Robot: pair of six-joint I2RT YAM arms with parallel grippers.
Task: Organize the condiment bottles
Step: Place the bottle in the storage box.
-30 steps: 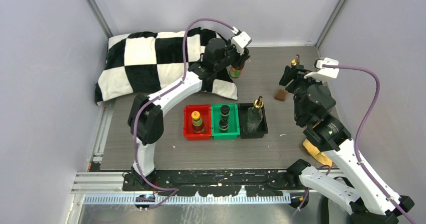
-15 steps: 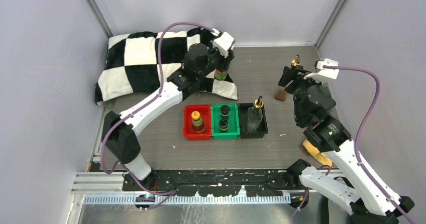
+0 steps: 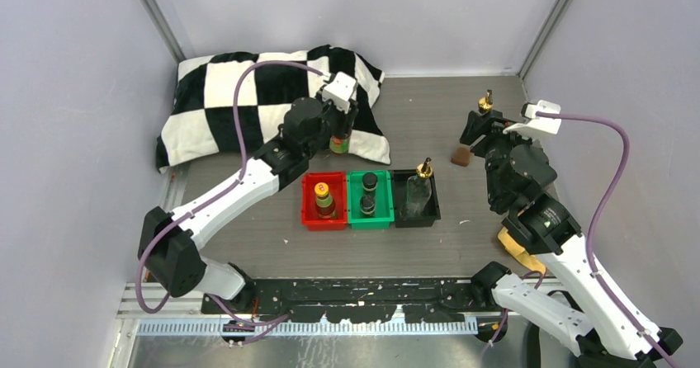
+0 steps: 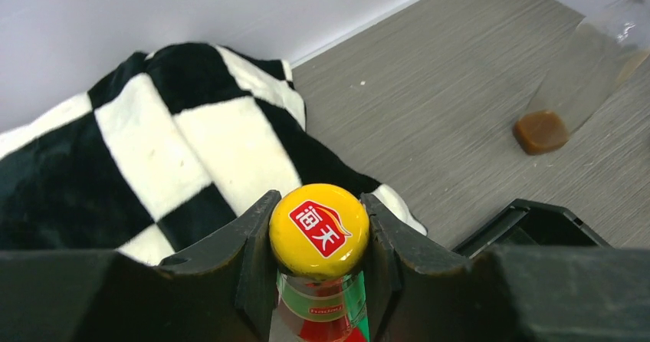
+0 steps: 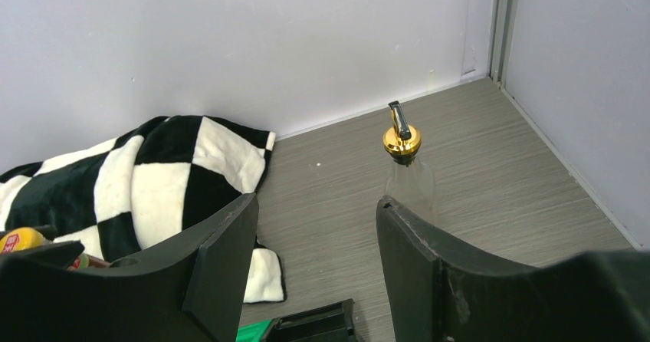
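My left gripper [image 4: 319, 238] is shut on the neck of a reddish-brown bottle with a yellow cap [image 4: 319, 229] and a green label, held in the air over the checkered pillow's near corner [image 3: 338, 143]. The red tray [image 3: 309, 211] holds a matching yellow-capped bottle [image 3: 322, 196]. Two dark black-capped bottles [image 3: 368, 195] stand in the green tray [image 3: 353, 219]. One clear glass bottle with a gold pourer [image 3: 423, 178] stands in the black tray [image 3: 435, 211]. Another [image 5: 402, 141] stands on the table at the far right, just beyond my open, empty right gripper [image 5: 314, 269].
A black-and-white checkered pillow [image 3: 239, 104] lies at the back left. A little brown liquid [image 3: 461, 156] sits in the bottom of the glass bottle near the right gripper [image 3: 477, 130]. A yellow cloth [image 3: 520, 248] lies under the right arm. Walls close in the back and both sides.
The left arm has carried the yellow-capped bottle leftward and nearer, from the pillow's far right edge to just behind the red tray. The right arm has barely shifted.
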